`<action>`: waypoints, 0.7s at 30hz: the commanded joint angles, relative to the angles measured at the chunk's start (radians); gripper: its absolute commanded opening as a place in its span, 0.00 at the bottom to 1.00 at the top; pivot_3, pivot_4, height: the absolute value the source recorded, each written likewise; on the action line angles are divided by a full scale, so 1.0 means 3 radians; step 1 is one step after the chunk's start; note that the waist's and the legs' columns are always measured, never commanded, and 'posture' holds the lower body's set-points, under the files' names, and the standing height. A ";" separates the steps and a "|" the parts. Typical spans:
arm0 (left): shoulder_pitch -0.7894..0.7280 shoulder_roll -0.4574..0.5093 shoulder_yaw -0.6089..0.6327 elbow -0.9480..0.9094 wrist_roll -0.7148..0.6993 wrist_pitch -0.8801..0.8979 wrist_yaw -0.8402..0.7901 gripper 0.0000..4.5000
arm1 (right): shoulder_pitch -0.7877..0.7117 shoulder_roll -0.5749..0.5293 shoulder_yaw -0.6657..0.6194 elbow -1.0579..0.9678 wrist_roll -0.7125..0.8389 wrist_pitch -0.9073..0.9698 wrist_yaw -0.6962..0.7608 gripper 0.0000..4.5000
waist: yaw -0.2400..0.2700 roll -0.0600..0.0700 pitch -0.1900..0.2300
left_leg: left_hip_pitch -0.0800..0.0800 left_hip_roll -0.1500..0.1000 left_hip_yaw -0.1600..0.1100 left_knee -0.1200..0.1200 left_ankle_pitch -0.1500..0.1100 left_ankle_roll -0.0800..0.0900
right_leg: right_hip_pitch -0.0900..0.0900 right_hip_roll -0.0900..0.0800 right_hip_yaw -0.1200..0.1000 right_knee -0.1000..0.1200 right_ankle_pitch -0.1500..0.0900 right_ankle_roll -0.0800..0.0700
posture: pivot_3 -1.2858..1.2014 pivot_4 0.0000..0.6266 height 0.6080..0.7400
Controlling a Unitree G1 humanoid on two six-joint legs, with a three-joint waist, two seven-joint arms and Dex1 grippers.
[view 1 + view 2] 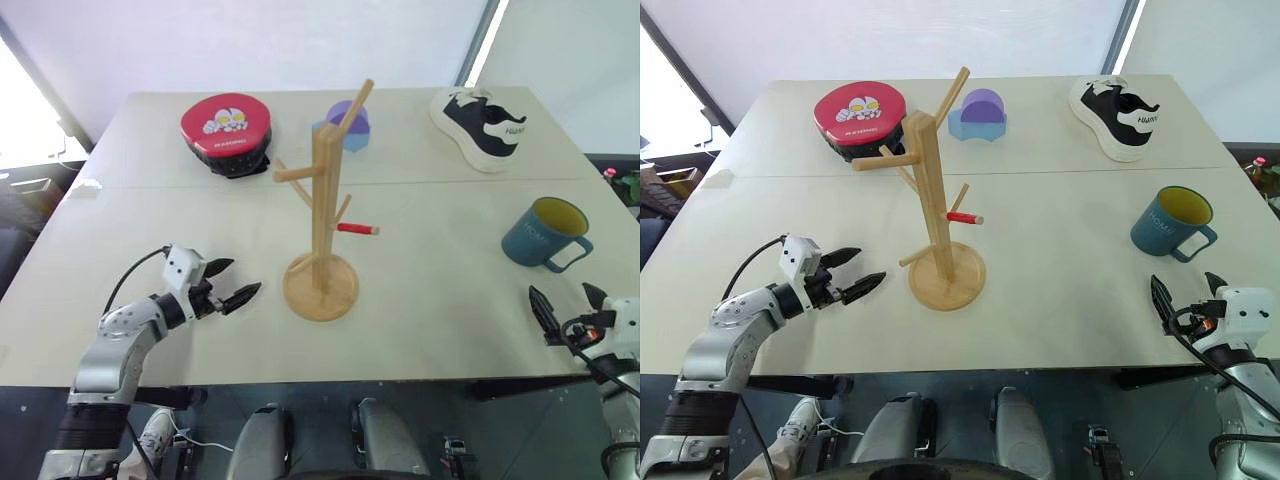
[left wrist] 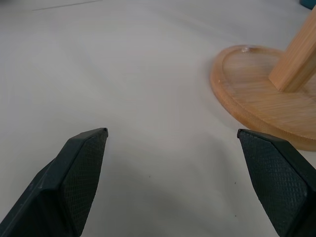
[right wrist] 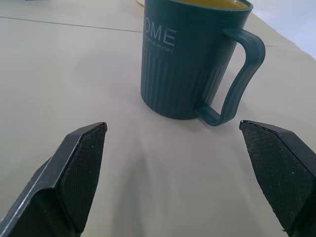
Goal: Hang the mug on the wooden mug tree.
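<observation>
The teal-blue mug (image 1: 545, 234) stands upright at the table's right side, yellow inside, its handle (image 3: 236, 74) turned toward the front right. My right gripper (image 1: 567, 304) hovers open just in front of it, apart from it, with nothing between its fingers (image 3: 74, 173). The wooden mug tree (image 1: 322, 215) rises mid-table on a round disc base (image 2: 256, 94), one peg red-tipped (image 1: 358, 229). To the left of that base my left gripper (image 1: 232, 282) is open and empty, pointing at it.
At the back of the table lie a red and black round case (image 1: 228, 131), a blue and purple block (image 1: 345, 126) and a black and white shoe (image 1: 483, 125). The table's front edge (image 1: 330, 378) runs just below both grippers.
</observation>
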 commanded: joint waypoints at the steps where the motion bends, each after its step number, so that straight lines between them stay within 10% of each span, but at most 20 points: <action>1: 0.0012 -0.0001 0.0115 -0.0156 -0.0083 -0.0037 0.0030 1.00 | -0.0046 -0.0056 -0.0025 -0.0015 -0.0005 0.0006 -0.0003 0.99 | 0.0000 0.0000 0.0000 | 0.0000 0.0000 0.0000 0.0000 0.0000 0.0000 | 0.0000 0.0000 0.0000 0.0000 0.0000 0.0000 | 0.52 0.24 0.96; 21: 0.0546 0.0052 -0.0326 -0.1215 -0.0359 -0.0103 -0.0495 1.00 | -0.0202 0.0019 -0.0017 0.0112 -0.0169 -0.0046 -0.0230 0.99 | 0.0000 0.0005 -0.0003 | 0.0001 0.0000 0.0002 -0.0026 0.0000 -0.0001 | -0.0005 -0.0004 0.0002 -0.0016 -0.0001 -0.0002 | 0.52 0.24 0.96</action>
